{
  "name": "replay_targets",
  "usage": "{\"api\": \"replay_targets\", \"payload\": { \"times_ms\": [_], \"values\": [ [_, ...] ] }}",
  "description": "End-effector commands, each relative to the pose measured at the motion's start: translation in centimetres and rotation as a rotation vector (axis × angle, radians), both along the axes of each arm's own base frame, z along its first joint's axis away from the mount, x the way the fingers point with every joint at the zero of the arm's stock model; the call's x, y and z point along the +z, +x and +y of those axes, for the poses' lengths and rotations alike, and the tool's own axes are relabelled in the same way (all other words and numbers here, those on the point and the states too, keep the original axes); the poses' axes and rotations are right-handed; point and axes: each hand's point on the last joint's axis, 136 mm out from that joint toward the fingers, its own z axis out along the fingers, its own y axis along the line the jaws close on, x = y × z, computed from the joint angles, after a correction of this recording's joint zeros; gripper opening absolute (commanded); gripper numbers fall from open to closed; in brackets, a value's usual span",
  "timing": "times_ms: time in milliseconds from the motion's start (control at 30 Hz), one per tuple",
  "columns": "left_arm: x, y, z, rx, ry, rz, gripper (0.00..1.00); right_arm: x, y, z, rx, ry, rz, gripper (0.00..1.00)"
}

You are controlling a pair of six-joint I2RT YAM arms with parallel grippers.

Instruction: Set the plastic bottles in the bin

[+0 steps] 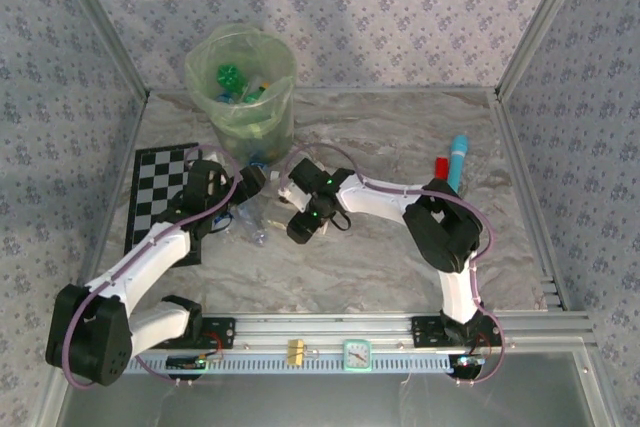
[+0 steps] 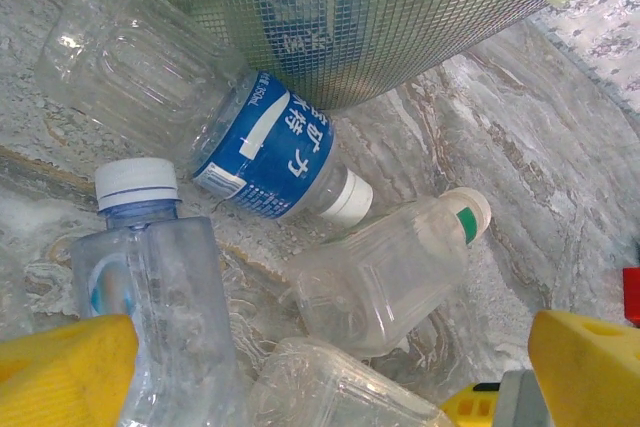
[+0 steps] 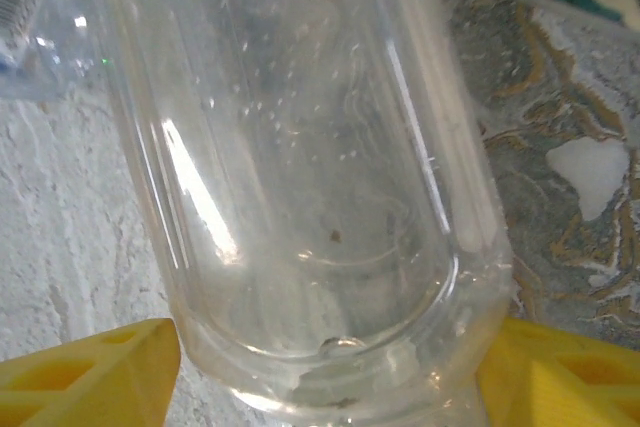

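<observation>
Several plastic bottles [image 2: 270,147] are lying on the table [image 1: 380,267] beside the bin [image 1: 240,97], awaiting pickup. Left gripper [image 2: 325,367] is hovering spread wide above them; right gripper [image 3: 330,377] is pinching one clear bottle [image 3: 300,167] for transfer.

L arm [image 1: 150,252] & R arm [image 1: 440,227] stretched fwd; L gripper [image 2: 320,377] wide open, R gripper [image 3: 325,387] part-closed.

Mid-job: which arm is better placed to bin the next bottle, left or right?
Right, likely. The right hand has its fingers against both sides of a clear bottle near its base; the left hand hangs open above loose bottles, holding nothing.
</observation>
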Motion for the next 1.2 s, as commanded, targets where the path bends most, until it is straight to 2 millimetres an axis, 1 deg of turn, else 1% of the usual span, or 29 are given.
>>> {"api": "replay_targets", "payload": {
  "times_ms": [0,167,333,467,567,700,767,900,1000,1067,1167],
  "values": [
    [2.4,1.1,-0.4,0.003,-0.036,-0.060,1.00,-1.1,-0.3,-1.2,0.018,-0.080,-0.022,0.74],
    [2.2,0.9,-0.3,0.007,-0.040,-0.051,1.00,-1.9,-0.2,-1.1,0.036,-0.114,-0.054,0.65],
    [2.1,0.9,-0.4,0.006,-0.043,-0.049,1.00,-2.5,-0.3,-1.0,0.043,-0.127,-0.073,0.61],
    [2.1,0.8,-0.4,0.007,-0.048,-0.045,1.00,-2.5,-0.4,-0.8,0.052,-0.115,-0.079,0.49],
    [2.0,0.8,-0.5,0.008,-0.055,-0.041,1.00,-2.1,-0.7,-0.8,0.059,-0.105,-0.084,0.43],
    [2.2,0.5,-1.3,-0.004,-0.073,-0.044,1.00,-0.9,-1.1,-0.8,0.066,-0.074,-0.086,0.35],
    [2.2,0.2,-2.4,-0.020,-0.094,-0.047,1.00,0.3,-1.4,-0.8,0.062,-0.042,-0.094,0.33],
    [2.6,-0.2,-4.3,-0.039,-0.126,-0.060,1.00,2.9,-1.8,-0.9,0.039,0.039,-0.098,0.33],
    [3.3,-0.3,-5.9,-0.051,-0.176,-0.085,1.00,4.5,-1.3,-1.2,-0.017,0.105,-0.069,0.33],
    [3.7,-0.2,-6.6,-0.059,-0.200,-0.096,1.00,5.7,-0.9,-1.0,-0.055,0.166,-0.047,0.33],
    [4.4,0.0,-7.2,-0.058,-0.223,-0.112,1.00,7.5,-0.6,-0.6,-0.093,0.278,-0.001,0.33]
  ]
}}
